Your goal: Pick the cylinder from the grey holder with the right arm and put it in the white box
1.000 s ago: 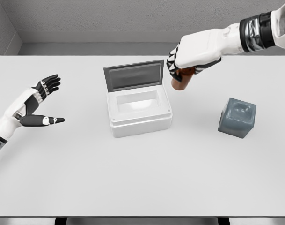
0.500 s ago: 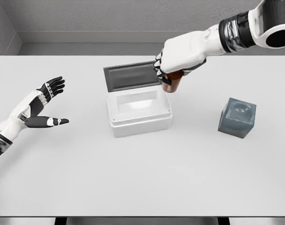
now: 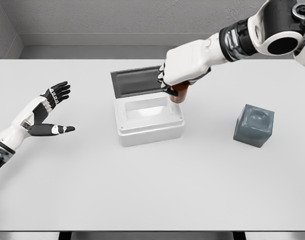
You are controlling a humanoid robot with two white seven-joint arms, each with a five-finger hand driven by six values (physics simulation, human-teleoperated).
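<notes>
Black fingers of the right hand (image 3: pixel 180 70) wrap around the brown cylinder (image 3: pixel 179 92) in the upper middle. It hangs over the right back corner of the white box (image 3: pixel 148 121). Its lid stands up. The grey holder (image 3: pixel 254 125) sits at the right. The left hand (image 3: pixel 42 113) is spread wide at the left.

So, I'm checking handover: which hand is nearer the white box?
Right. The right hand holds the cylinder over the white box's back right corner; the left hand hovers open, well off to its left.
</notes>
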